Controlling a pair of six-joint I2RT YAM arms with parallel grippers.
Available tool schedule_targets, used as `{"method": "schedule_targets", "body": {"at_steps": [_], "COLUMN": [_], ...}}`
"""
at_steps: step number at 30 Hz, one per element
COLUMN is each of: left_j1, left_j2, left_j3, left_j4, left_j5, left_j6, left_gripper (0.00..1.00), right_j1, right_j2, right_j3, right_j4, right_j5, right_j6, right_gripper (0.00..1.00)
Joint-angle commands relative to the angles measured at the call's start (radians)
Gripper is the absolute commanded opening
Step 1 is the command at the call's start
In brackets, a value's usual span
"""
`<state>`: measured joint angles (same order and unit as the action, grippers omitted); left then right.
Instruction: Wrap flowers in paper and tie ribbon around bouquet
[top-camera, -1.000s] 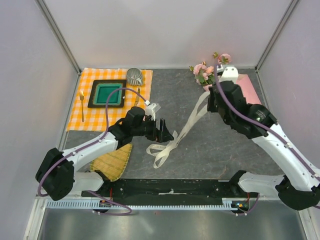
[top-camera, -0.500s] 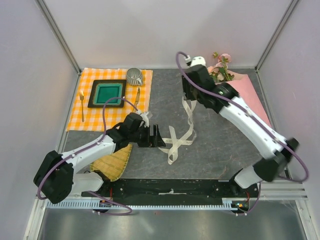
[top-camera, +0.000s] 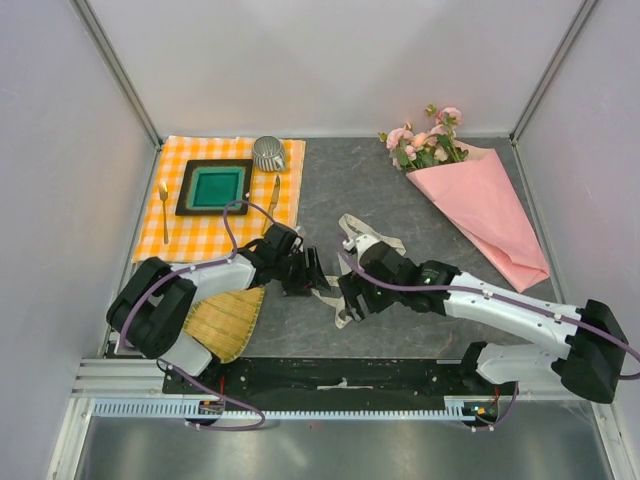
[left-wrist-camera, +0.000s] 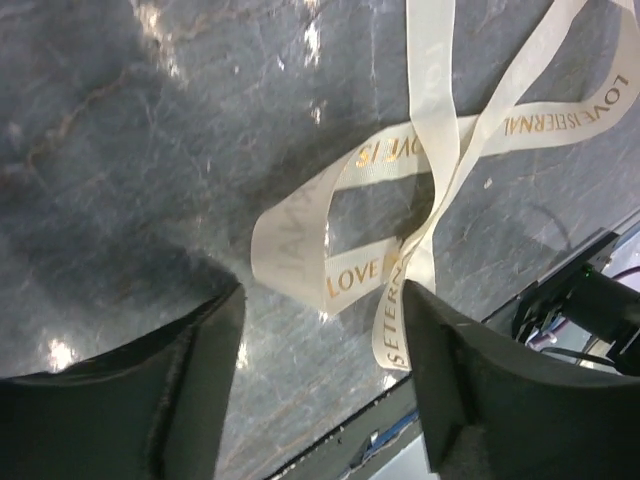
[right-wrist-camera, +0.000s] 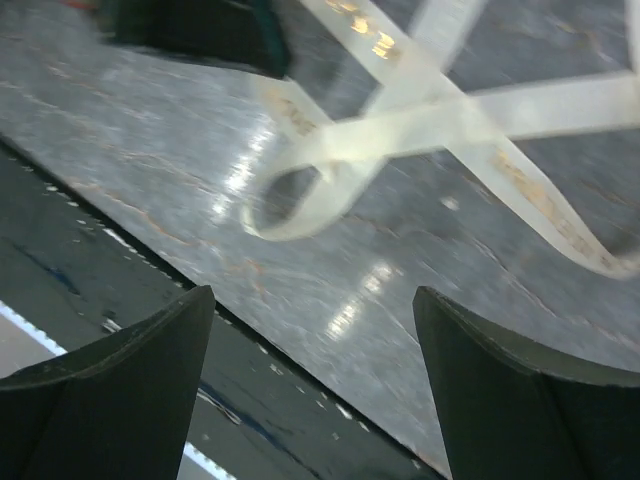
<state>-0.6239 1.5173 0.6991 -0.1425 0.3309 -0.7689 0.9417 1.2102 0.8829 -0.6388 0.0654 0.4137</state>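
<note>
The bouquet lies at the back right: pale pink flowers (top-camera: 425, 146) stick out of a pink paper (top-camera: 487, 212) cone. A cream ribbon (top-camera: 352, 230) with gold lettering lies loosely looped on the grey table's middle, apart from the bouquet. My left gripper (top-camera: 322, 280) is open low over the ribbon's near loops (left-wrist-camera: 400, 200), and one ribbon end rests against its right finger (left-wrist-camera: 470, 390). Just right of it, my right gripper (top-camera: 345, 300) is open and holds nothing. The ribbon (right-wrist-camera: 400, 130) crosses the table beyond its fingertips.
An orange-checked cloth (top-camera: 170, 240) at back left carries a green tray (top-camera: 214, 187), a metal cup (top-camera: 268, 152) and gold cutlery (top-camera: 163, 205). A woven bamboo mat (top-camera: 225, 322) lies under the left arm. The black base strip (top-camera: 340, 375) runs along the near edge.
My right arm swung from the bouquet down to the table's middle and opened, letting go of the ribbon. The ribbon dropped from a stretched line into loose loops. My left gripper came down low over the table.
</note>
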Motion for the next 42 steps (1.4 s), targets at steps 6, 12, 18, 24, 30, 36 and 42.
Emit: {"method": "schedule_targets", "body": {"at_steps": [6, 12, 18, 24, 30, 36, 42], "left_j1": [-0.008, -0.004, 0.126, 0.359, 0.608, 0.702, 0.704], "left_j2": [0.08, 0.026, -0.142, -0.321, -0.373, -0.44, -0.46], "left_j3": [0.01, 0.005, 0.058, 0.316, 0.407, 0.494, 0.412], "left_j4": [0.072, 0.049, -0.07, -0.313, -0.436, -0.413, -0.304], "left_j5": [-0.07, -0.128, -0.206, -0.435, -0.437, -0.633, -0.621], "left_j6": [0.002, 0.005, -0.03, 0.008, -0.11, -0.103, -0.041], "left_gripper": [0.41, 0.1, 0.01, 0.01, 0.01, 0.01, 0.01], "right_j1": [0.167, 0.195, 0.078, -0.572, -1.108, -1.164, -1.259], "right_j2": [0.248, 0.313, 0.21, -0.222, -0.301, -0.134, -0.257], "right_j3": [0.001, -0.041, 0.036, 0.082, 0.23, 0.488, 0.288], "right_j4": [0.301, 0.309, -0.082, -0.272, -0.301, -0.374, -0.281], "right_j5": [0.005, 0.123, 0.649, 0.711, 0.713, 1.207, 1.217], "right_j6": [-0.012, 0.039, 0.365, 0.395, 0.213, 0.191, 0.137], "right_gripper": [0.87, 0.57, 0.0, 0.0, 0.0, 0.0, 0.0]}}
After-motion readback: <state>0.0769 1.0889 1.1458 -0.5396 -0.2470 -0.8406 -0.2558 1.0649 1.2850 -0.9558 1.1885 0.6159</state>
